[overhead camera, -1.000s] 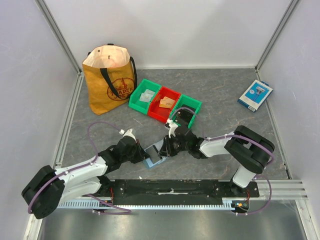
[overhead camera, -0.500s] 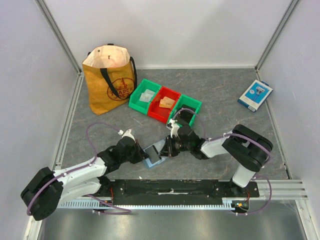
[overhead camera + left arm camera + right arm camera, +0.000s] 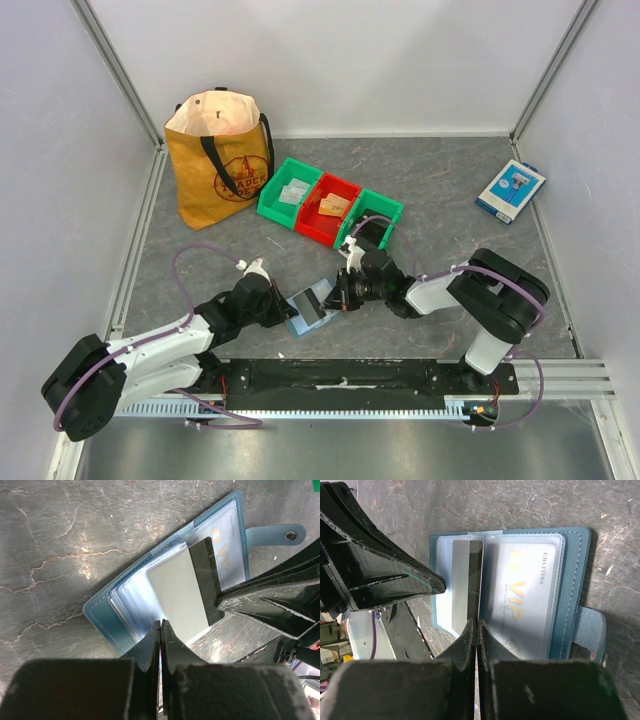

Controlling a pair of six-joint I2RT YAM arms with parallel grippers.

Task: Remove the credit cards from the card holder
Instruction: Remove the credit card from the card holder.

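Observation:
The dusty-blue card holder [image 3: 303, 317] lies open on the table between both arms. In the left wrist view the card holder [image 3: 107, 612] shows clear pockets with a pale grey card [image 3: 177, 592] that has a dark stripe sticking out. My left gripper [image 3: 160, 625] is shut on the near edge of the pocket leaves. My right gripper [image 3: 476, 625] is shut on that grey card [image 3: 462, 580] at its striped edge. A white VIP card [image 3: 525, 595] sits in the other pocket. The snap tab [image 3: 590, 630] lies flat.
Three bins stand behind: a green one [image 3: 290, 192] with pale cards, a red one [image 3: 328, 208] with orange-tan cards, and a second green one [image 3: 372, 215]. A yellow tote bag [image 3: 222, 160] stands at the back left. A blue-and-white box [image 3: 510, 190] lies at the far right.
My right gripper has shifted slightly to the right at the card holder. The left gripper and the card holder have stayed put.

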